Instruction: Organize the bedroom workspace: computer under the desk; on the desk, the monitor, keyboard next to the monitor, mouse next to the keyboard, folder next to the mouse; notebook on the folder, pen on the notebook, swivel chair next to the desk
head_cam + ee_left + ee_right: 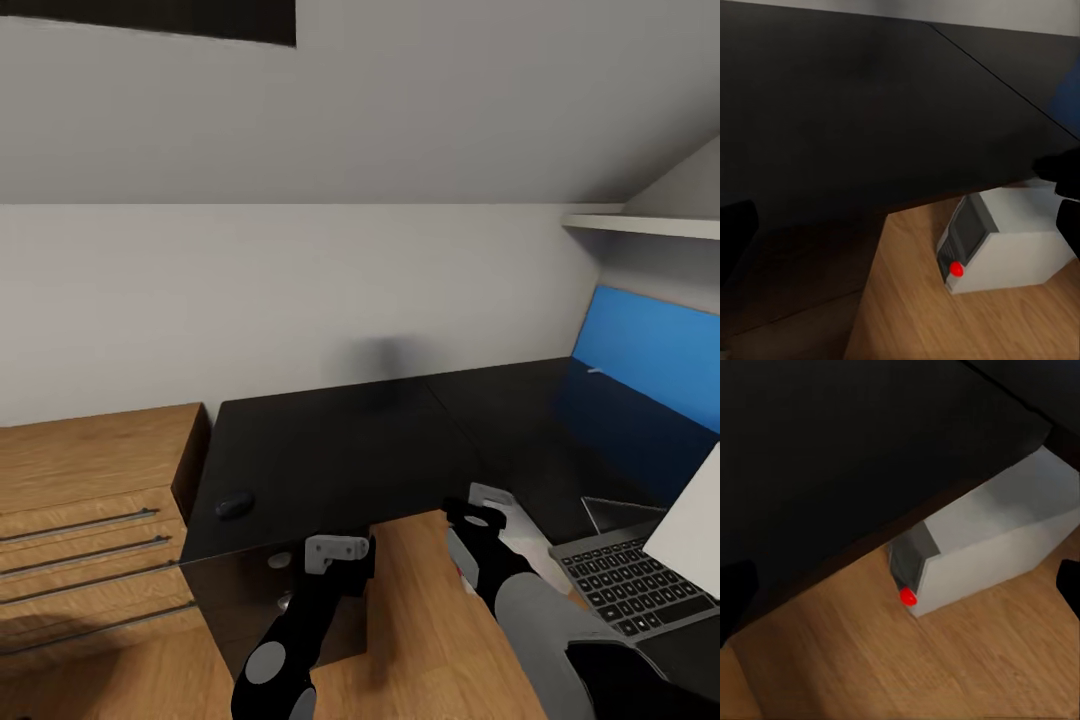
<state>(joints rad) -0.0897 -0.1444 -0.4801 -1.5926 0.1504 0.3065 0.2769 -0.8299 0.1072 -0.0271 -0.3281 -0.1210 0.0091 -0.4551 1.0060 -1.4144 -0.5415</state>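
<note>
While the computer [1012, 240] sits only part-way under the counter [330, 450], the main risk is a bad shove. A push high on its body, or off-centre, could tip or twist it on the wooden floor [420, 600] rather than slide it in. Second risk: both tools are low and close to the counter's front edge, so a forward move could knock a finger or wrist into that edge. Third: the mouse [234, 505] lies on the counter near its front edge, beside the left arm, and a careless lift could sweep it off. The keyboard [630, 585] is at the right, close by the right forearm, so an elbow swing could hit it; I cannot tell what it rests on.

Left tool [338, 553]: fingers spread wide, nothing between them, hovering over the counter's front corner. The computer is ahead of it and off towards the right arm, apart and not touching.

Right tool [478, 515]: also wide and empty. In the right wrist view the computer [982, 547] is straight ahead and below. Its front with the red dot faces left, and its far side meets the dark overhang. The tool is near it, but contact is unclear.

The chest of drawers [90, 470] stands just beside the counter's left end and is not involved.
</note>
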